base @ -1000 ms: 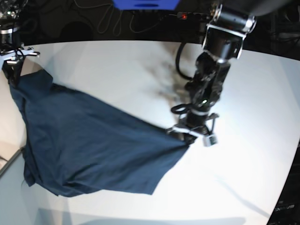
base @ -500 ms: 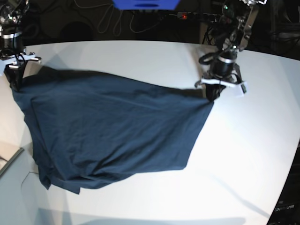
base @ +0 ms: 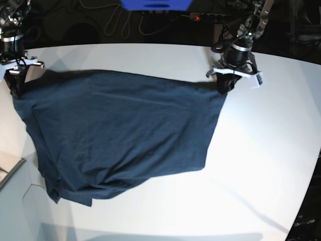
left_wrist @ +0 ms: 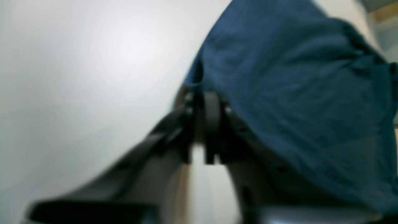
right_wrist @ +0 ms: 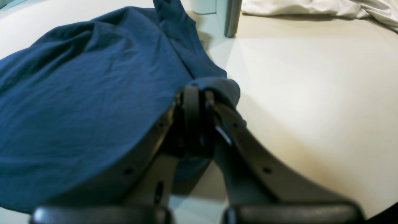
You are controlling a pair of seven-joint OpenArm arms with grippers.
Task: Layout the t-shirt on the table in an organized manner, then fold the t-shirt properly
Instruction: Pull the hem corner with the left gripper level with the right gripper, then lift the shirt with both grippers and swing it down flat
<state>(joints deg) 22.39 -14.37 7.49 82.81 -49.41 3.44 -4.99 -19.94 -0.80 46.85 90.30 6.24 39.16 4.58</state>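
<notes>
The dark navy t-shirt (base: 120,130) is stretched across the white table (base: 261,160), held up along its far edge between my two grippers. My left gripper (base: 226,86) is shut on the shirt's far right corner; in the left wrist view its fingers (left_wrist: 205,124) pinch the cloth (left_wrist: 295,93). My right gripper (base: 16,88) is shut on the far left corner near the table's left edge; in the right wrist view the cloth (right_wrist: 93,93) wraps over its closed fingers (right_wrist: 194,115). The shirt's near edge (base: 75,193) lies bunched on the table. The neck label is hidden.
Cables and a blue object (base: 155,4) lie beyond the table's far edge. A pale grey box corner (base: 10,170) sits at the left edge. In the right wrist view a white cloth (right_wrist: 311,7) and a metal post (right_wrist: 232,18) stand past the shirt.
My left gripper has carried the shirt's corner from mid-table up to the far right, spreading the shirt wide. Over the last half second it moved slightly further toward the table's far edge. The right gripper stayed in place.
</notes>
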